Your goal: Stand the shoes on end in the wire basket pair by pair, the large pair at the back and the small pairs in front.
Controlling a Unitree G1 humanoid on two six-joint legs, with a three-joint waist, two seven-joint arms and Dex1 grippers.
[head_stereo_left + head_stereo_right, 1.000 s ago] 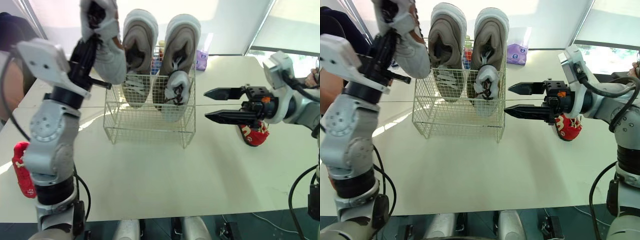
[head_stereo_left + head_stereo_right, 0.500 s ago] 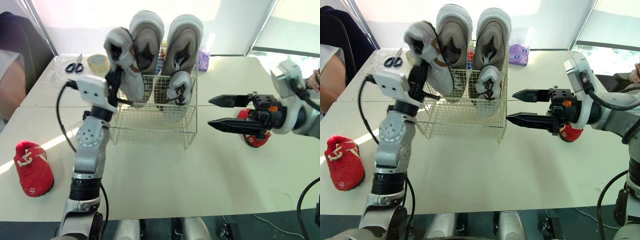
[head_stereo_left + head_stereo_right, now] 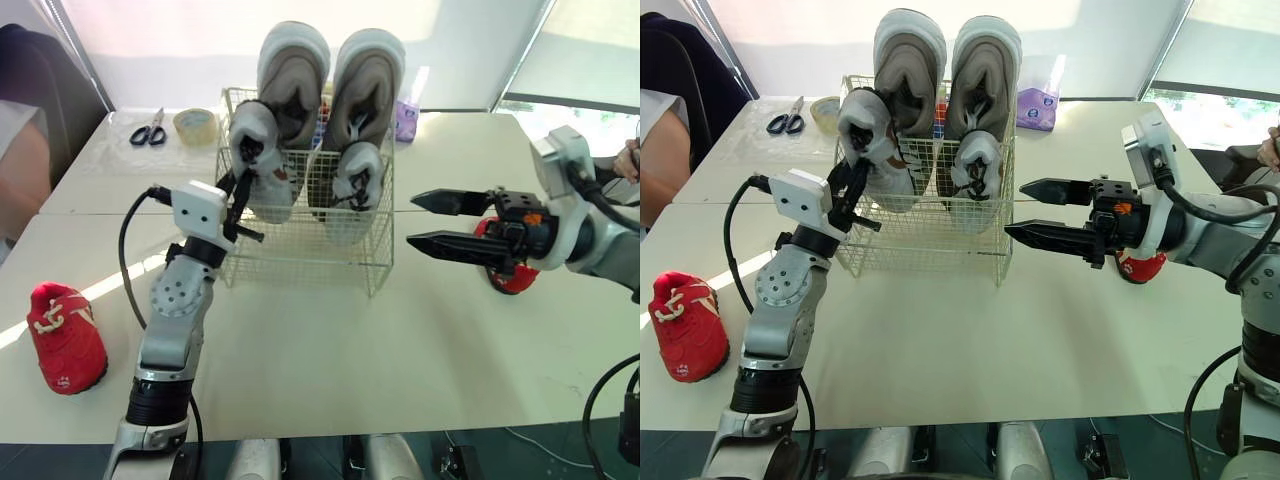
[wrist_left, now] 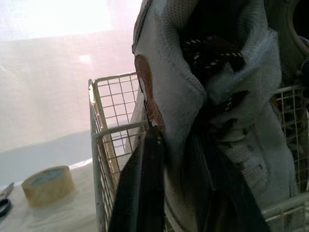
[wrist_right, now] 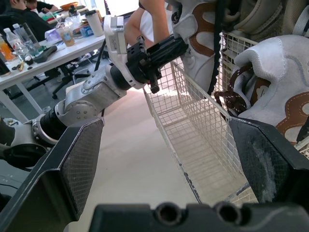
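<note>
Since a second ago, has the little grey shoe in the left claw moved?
Yes. Against the wire basket, the little grey shoe, held by the left claw, has come down from above its left rim into its front left corner.

Scissors (image 3: 147,131), tape roll (image 3: 193,123), purple packet (image 3: 1037,108)

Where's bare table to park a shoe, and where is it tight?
Widest bare patch: the white table in front of the cream wire basket, between the small red shoe at left and the open right gripper. Crowded: the basket, where the left gripper holds a small white shoe, and the far left, with scissors and tape roll.
</note>
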